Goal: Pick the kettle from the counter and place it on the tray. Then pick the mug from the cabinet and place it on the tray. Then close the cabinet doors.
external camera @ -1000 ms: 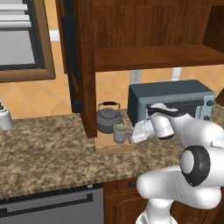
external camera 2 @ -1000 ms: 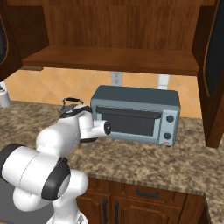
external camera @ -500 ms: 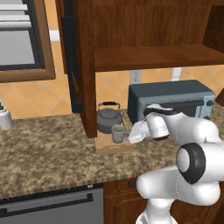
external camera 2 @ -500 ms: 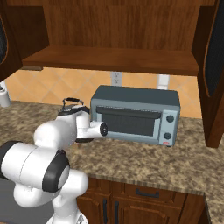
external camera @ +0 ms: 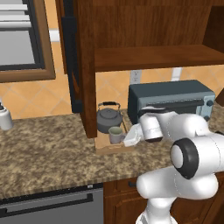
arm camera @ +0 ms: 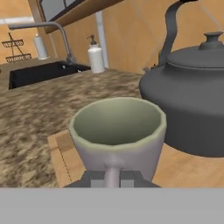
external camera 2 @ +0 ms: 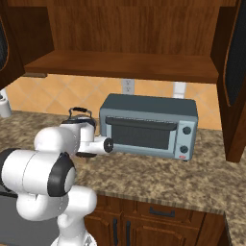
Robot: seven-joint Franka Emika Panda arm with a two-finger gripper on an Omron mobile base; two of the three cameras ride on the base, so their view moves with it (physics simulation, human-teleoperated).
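I have the mug (arm camera: 117,131) pinched by its side handle: in the hand view the gripper (arm camera: 112,178) is closed almost fully, one fingertip either side of the thin handle. The mug is upright over the near part of the wooden tray (arm camera: 61,151), just beside the dark grey kettle (arm camera: 192,103), which already stands on the tray. From the left base view the mug (external camera: 116,134) looks to be at tray (external camera: 105,146) level, in front of the kettle (external camera: 109,119); I cannot tell whether its base is touching.

The step in hand, as I judge it, is setting the mug down. To do it well I lower straight, keep the mug level and clear of the kettle's belly, open only once the base rests flat, then back away along the handle's line. The cabinet door (external camera: 72,57) is open above the counter (external camera: 43,148), beside the toaster oven (external camera 2: 149,126).
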